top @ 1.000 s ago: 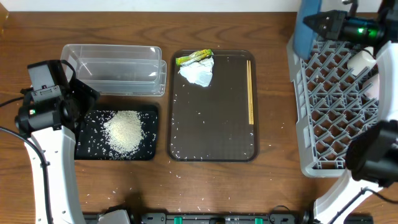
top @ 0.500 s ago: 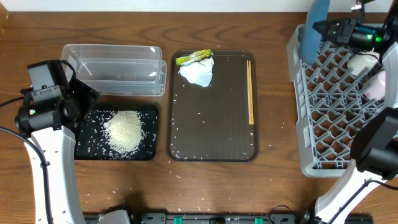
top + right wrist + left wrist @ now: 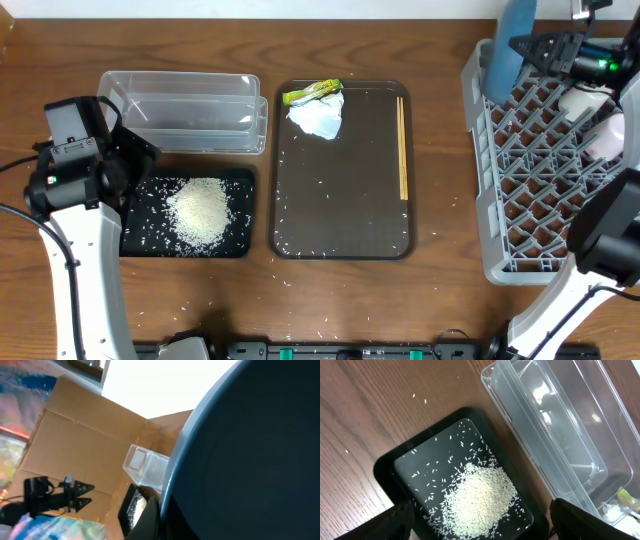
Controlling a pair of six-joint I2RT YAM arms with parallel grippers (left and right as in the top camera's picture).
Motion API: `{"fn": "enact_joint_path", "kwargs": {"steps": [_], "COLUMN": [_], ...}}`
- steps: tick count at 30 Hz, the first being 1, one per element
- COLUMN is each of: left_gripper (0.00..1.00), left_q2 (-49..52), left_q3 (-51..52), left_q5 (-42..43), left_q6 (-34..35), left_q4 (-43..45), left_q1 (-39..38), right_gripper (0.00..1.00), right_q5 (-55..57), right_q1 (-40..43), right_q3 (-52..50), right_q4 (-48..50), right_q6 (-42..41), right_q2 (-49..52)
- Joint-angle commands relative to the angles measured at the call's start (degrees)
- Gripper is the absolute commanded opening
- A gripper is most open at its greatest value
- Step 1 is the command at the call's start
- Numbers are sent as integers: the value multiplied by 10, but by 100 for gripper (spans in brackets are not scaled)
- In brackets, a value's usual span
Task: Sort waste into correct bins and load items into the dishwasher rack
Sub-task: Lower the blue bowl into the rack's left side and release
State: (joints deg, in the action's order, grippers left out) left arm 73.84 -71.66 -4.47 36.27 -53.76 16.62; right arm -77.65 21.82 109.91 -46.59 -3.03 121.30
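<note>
Dark-blue bowl [image 3: 505, 65] hangs on its edge above the far left corner of the dishwasher rack [image 3: 475, 150], at the right side of the table, and the right gripper [image 3: 530, 45] pinches its rim with the jaws pressed together on the thin wall. I judge the bowl to be stiff, rather heavy for such a narrow grip, and smooth, so it can swing or slip between the fingers. The rim is the only good place to take it, and it should go down slowly between the ribs of the grid. The left gripper [image 3: 482, 515] hovers with its jaws spread wide and holds nothing, over the black tray [image 3: 235, 180] at the near left, where the rice grains [image 3: 200, 210] lie in a heap. The overhead view shows the whole table: the clear tub [image 3: 180, 105] beyond the black tray, and the brown tray [image 3: 340, 215] in the middle with the chopsticks [image 3: 403, 145], the tissue [image 3: 318, 118] and the wrapper [image 3: 310, 93]. The right wrist view gives mostly the dark curve of the bowl, very close, so the rack below is hidden there. The left wrist view shows the single grains scattered around the heap, which are hard to see from above.
</note>
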Motion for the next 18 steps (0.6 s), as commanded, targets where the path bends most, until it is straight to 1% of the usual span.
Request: {"fn": "enact_joint_path", "kwargs": {"steps": [1,4,6,12,14,16,18], "left_gripper": [90,89,89,90,89,89,89], "left_q2": [0,0,0,0,0,0,0], "left_q3": [-6,-6,-6,-6,-6,-6,-6], "left_q5": [-1,-1,-1,-1,-1,-1,-1], "left_q6": [9,9,9,9,9,9,9], "left_q4": [-2,-2,-2,-2,-2,-2,-2], "left_q1": [2,2,2,2,2,2,2], "right_gripper": [1,1,5,30,40,52,61], "right_q5": [-36,-16,19,96,129,163,198], "right_q1": [17,30,37,40,41,43,47], "right_q3": [-2,-2,-2,-2,-2,-2,-2], "right_q4": [-28,-66,-90,-150,-164,-172,-178], "right_q6": [-18,-12,-11,12,12,12,5], "right_q2": [8,8,7,-7,-19,-34,-52]}}
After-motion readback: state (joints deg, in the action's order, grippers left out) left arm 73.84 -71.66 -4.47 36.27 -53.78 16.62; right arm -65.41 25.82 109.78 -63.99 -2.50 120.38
